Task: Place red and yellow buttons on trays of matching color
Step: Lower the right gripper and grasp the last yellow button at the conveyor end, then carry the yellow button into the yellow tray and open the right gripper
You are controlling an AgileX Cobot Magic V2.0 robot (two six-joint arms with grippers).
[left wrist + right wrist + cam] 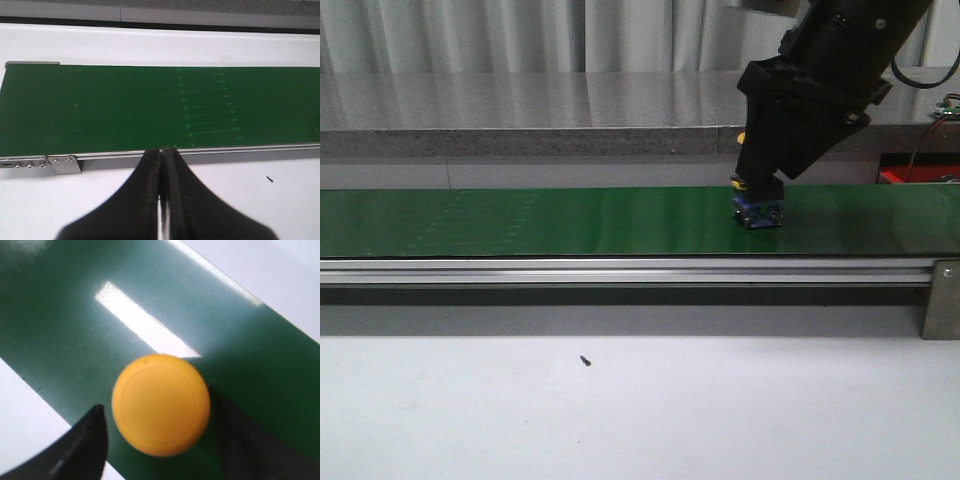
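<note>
Item 1: right end effector (758,200). I see it lowered onto the green conveyor belt (520,222), toward the belt's right part in the front view. Its fingers (87,440) stand either side of the yellow button (161,404); in the right wrist view one finger sits just beside the cap with a thin gap, the other appears to meet the cap's edge. The grip is not yet fully closed on it.

Item 2: yellow button. Round yellow cap on a blue base, standing on the belt between the right fingers. In the front view only its blue base and a sliver of yellow show under the black arm.

Item 3: left end effector (163,200). I read its two black fingers as pressed together, holding nothing, over the white tabletop (280,200) just before the belt's metal side rail (225,150).

Item 4: green conveyor belt. Runs across the tabletop from left to right; faint pale green lines show on its surface in the left wrist view.

Item 5: small dark speck (585,360) on the tabletop, well apart from the belt.
</note>
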